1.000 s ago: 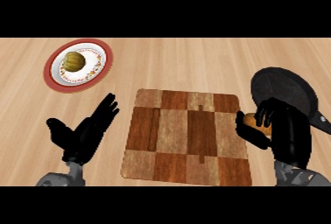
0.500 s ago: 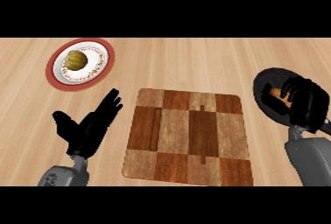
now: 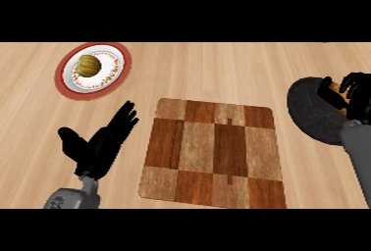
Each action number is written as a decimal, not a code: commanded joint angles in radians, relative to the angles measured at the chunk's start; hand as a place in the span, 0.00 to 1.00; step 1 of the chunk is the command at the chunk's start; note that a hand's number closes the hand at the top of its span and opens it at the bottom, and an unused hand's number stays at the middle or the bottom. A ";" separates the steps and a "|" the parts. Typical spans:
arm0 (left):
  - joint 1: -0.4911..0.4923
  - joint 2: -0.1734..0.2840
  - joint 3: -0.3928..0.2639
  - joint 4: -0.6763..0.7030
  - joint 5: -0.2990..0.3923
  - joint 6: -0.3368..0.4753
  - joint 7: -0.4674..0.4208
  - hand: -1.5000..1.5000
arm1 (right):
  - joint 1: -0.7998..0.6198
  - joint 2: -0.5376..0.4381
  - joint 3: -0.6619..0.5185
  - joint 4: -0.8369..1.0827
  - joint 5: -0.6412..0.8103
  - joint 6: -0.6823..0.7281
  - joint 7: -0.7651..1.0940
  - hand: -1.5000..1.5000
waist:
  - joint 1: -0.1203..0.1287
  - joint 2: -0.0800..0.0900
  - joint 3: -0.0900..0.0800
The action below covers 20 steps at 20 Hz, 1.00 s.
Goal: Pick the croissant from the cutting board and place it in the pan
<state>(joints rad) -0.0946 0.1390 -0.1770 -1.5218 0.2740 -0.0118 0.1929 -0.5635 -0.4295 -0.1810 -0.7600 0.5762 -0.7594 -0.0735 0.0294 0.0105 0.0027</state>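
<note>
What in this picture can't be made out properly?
- Croissant: head view, only an orange sliver shows; the right hand covers the rest.
- Pan: its right side is hidden behind the right hand and forearm.

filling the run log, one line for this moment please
right hand: over dark round pan, holding orange croissant | left hand: open | checkered wooden cutting board: bare
</note>
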 commanded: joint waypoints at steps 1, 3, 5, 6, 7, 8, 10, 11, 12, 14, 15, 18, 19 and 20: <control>0.014 -0.016 -0.025 -0.029 -0.033 0.017 0.009 0.50 | -0.072 -0.031 -0.093 0.222 -0.086 -0.024 -0.217 1.00 | 0.004 0.001 0.001; -0.014 0.014 0.000 -0.027 0.005 -0.014 0.043 0.50 | -0.104 -0.080 -0.078 0.321 -0.013 0.032 -0.009 1.00 | 0.028 0.010 0.000; 0.001 0.014 0.004 0.002 0.001 -0.033 -0.007 0.50 | -0.100 -0.131 -0.036 0.385 0.022 0.146 -0.005 0.00 | 0.026 0.012 0.000; -0.012 -0.018 -0.025 -0.012 -0.017 0.001 0.024 0.50 | -0.126 -0.102 -0.039 0.426 0.020 0.132 -0.020 0.00 | 0.030 0.012 0.001; -0.033 0.003 -0.005 -0.003 -0.008 -0.016 0.026 0.50 | -0.143 -0.102 -0.038 0.456 0.022 0.149 -0.034 0.00 | 0.038 0.017 0.002; -0.023 -0.033 -0.030 -0.015 -0.042 0.033 0.029 0.50 | -0.164 -0.096 -0.048 0.476 0.009 0.170 -0.048 0.00 | 0.022 0.009 0.001; -0.072 -0.012 0.007 0.034 -0.006 -0.012 0.032 0.50 | -0.177 -0.097 -0.090 0.503 -0.034 0.187 -0.112 0.00 | 0.019 0.013 0.002; -0.026 -0.003 -0.006 -0.029 0.002 -0.023 0.030 0.50 | -0.160 -0.067 -0.119 0.490 -0.063 0.144 -0.158 0.00 | 0.040 0.017 0.005; -0.010 -0.003 -0.002 -0.004 -0.005 -0.010 0.047 0.50 | -0.161 -0.062 -0.145 0.480 -0.098 0.172 -0.201 0.00 | 0.020 0.009 0.003; 0.017 0.007 0.001 -0.038 -0.003 -0.023 0.012 0.50 | -0.134 -0.068 -0.217 0.432 -0.185 0.211 -0.317 0.00 | 0.025 0.011 0.006; 0.009 0.008 0.014 -0.024 0.010 -0.029 0.015 0.50 | -0.166 -0.067 -0.243 0.410 -0.219 0.244 -0.338 0.00 | 0.017 0.009 0.005; -0.005 0.015 0.016 -0.028 -0.002 -0.019 0.034 0.50 | -0.141 -0.056 -0.333 0.401 -0.321 0.298 -0.449 0.00 | 0.007 0.008 0.005; 0.003 -0.010 0.005 -0.021 -0.008 -0.009 0.009 0.50 | -0.156 -0.066 -0.354 0.413 -0.344 0.327 -0.454 0.00 | 0.010 0.009 0.004; 0.018 0.009 0.023 -0.006 0.011 -0.040 -0.009 0.50 | -0.166 -0.086 -0.380 0.430 -0.375 0.382 -0.431 0.00 | 0.008 0.008 0.003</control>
<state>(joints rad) -0.0901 0.1408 -0.1698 -1.5397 0.2717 -0.0323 0.2061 -0.7193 -0.4978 -0.4694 -0.3410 0.3073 -0.4786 -0.4413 0.0434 0.0195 0.0065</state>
